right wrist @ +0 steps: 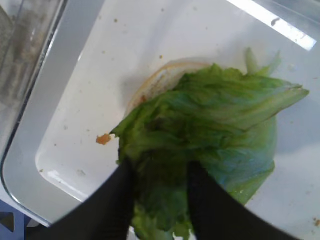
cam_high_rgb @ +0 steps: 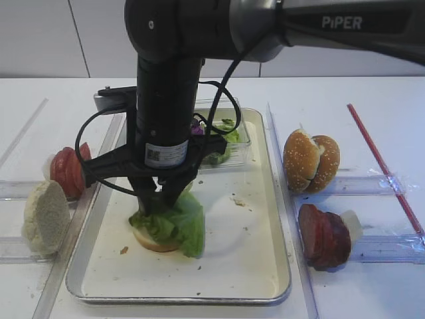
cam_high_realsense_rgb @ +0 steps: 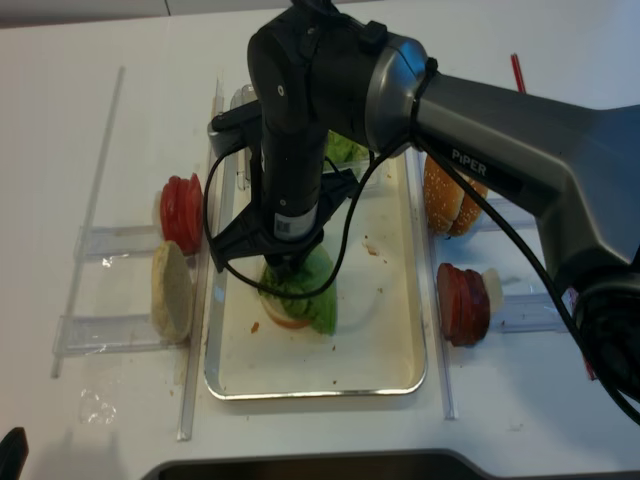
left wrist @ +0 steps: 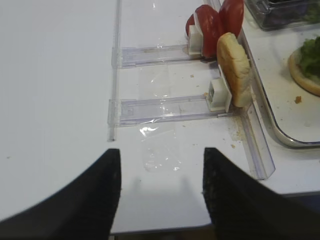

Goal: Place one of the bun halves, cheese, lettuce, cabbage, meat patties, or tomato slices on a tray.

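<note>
A crinkled green lettuce lies on a bun half in the left part of the metal tray. My right gripper reaches across and points straight down onto the leaf. Its black fingers stand apart, with the near end of the leaf between them. My left gripper hovers open and empty over the bare white table left of the tray. Its view catches the lettuce-topped bun at the right edge.
Left of the tray, clear racks hold tomato slices and a bun half. On the right stand two bun halves and meat patties. A clear box of leaves sits at the tray's far end. A red stick lies far right.
</note>
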Action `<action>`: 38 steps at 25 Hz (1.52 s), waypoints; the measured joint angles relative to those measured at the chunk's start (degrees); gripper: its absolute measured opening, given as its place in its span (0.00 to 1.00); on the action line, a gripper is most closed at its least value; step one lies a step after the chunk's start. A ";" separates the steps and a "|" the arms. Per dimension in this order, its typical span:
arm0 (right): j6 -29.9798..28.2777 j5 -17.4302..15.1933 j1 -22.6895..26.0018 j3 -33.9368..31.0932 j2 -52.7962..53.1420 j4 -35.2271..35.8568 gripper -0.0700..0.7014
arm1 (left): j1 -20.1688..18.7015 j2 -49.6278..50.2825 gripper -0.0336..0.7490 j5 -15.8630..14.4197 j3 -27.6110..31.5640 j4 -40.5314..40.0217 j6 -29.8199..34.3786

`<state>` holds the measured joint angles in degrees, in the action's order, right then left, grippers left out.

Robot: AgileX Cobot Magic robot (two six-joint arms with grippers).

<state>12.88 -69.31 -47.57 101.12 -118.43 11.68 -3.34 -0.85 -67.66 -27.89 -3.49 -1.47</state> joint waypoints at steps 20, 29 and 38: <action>1.17 -1.43 4.36 6.77 4.80 -2.66 0.90 | 0.00 0.00 0.50 0.00 0.00 -0.09 0.00; 0.90 -1.78 14.12 3.70 13.80 -6.65 0.90 | 0.00 0.00 0.50 0.00 0.00 -0.09 0.00; -0.92 -1.89 29.70 -10.72 26.72 -10.87 0.90 | 0.00 0.00 0.50 0.00 0.00 -0.09 0.00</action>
<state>11.97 -71.20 -17.87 90.40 -91.72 0.80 -3.34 -0.85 -67.66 -27.89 -3.59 -1.47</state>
